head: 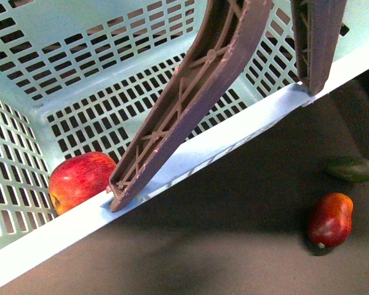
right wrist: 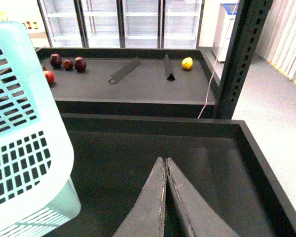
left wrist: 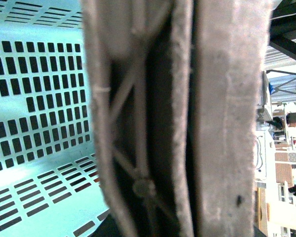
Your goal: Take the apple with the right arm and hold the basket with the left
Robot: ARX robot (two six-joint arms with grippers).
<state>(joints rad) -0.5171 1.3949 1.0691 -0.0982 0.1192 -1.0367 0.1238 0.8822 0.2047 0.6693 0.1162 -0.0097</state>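
- Basket (head: 234, 135): mint slotted plastic, tilted; rim runs diagonally, with open dark bench (head: 221, 246) beside it.
- One apple (head: 80, 181), glossy red, inside against the near wall.
- Two ribbed mauve handles (head: 190, 104), raised.
- Right end effector (right wrist: 165, 197): tips together, empty, apart from the basket.
- Left end effector unseen; cannot tell its grip.
- One red-orange fruit (head: 330, 219) and one green fruit (head: 352, 169) on the bench.

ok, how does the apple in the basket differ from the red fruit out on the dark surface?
Shape: the apple is round; the red fruit is elongated.
Place: the apple sits inside the basket, partly hidden by its rim; the red fruit lies outside on the dark surface, fully in view.
Colour: the apple has yellowish streaks; the red fruit is a darker red.
Both are glossy and mostly red.
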